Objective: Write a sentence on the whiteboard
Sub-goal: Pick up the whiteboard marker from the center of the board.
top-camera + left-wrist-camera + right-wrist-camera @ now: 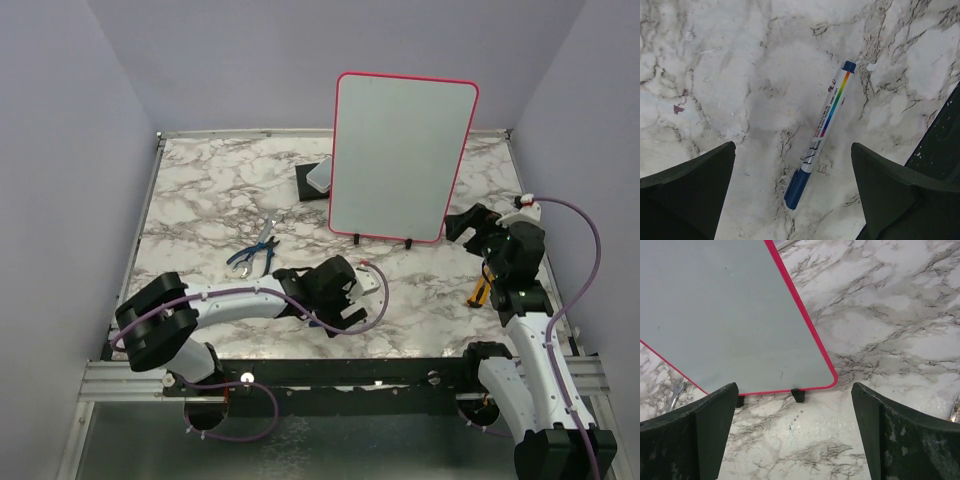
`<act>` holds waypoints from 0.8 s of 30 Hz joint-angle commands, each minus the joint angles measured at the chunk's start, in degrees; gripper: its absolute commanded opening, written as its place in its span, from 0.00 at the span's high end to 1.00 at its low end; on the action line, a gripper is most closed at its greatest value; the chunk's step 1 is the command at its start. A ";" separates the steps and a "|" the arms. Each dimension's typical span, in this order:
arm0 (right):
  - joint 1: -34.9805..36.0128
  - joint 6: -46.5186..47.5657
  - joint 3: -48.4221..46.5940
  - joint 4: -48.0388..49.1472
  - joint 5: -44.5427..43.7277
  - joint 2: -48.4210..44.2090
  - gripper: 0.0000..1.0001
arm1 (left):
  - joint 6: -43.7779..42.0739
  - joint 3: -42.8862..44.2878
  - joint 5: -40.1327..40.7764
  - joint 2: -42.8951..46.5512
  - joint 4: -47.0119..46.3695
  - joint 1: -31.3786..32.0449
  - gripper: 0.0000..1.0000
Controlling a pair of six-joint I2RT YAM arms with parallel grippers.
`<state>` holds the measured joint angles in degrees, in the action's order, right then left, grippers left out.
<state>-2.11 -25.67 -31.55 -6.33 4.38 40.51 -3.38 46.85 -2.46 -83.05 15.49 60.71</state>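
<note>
The whiteboard (400,155) stands upright at the back centre, pale grey with a red-pink frame and small black feet. Its surface is blank, and no sentence shows on it. It fills the upper left of the right wrist view (730,315). My right gripper (465,222) is open and empty, just off the board's lower right corner, and its jaws (794,390) stand wide apart over the marble. My left gripper (352,298) is open and low over the table in front of the board. A white marker (822,132) with a blue cap and a rainbow stripe lies on the marble between its jaws (792,150), untouched.
A small black-and-white eraser block (318,178) lies left of the board. Blue-handled pliers (255,255) lie on the marble left of centre. An orange-handled tool (482,290) lies beside the right arm. Pale walls close in the table on three sides.
</note>
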 commanded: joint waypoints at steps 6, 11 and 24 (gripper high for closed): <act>-0.20 -0.83 0.43 -0.45 3.67 0.26 0.00 | -2.29 0.92 3.95 -7.45 2.79 3.44 0.22; -0.18 -1.06 0.59 -0.03 4.51 0.36 0.01 | -1.60 1.70 6.92 -9.38 2.86 3.62 0.46; -0.20 0.75 -0.03 0.24 12.57 2.45 0.01 | 0.64 2.46 9.82 -3.41 -0.16 4.08 1.00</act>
<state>-2.11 -26.04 -31.55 -6.26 10.33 41.91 -4.14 48.86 2.66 -91.24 16.78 64.60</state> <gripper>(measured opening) 0.993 0.029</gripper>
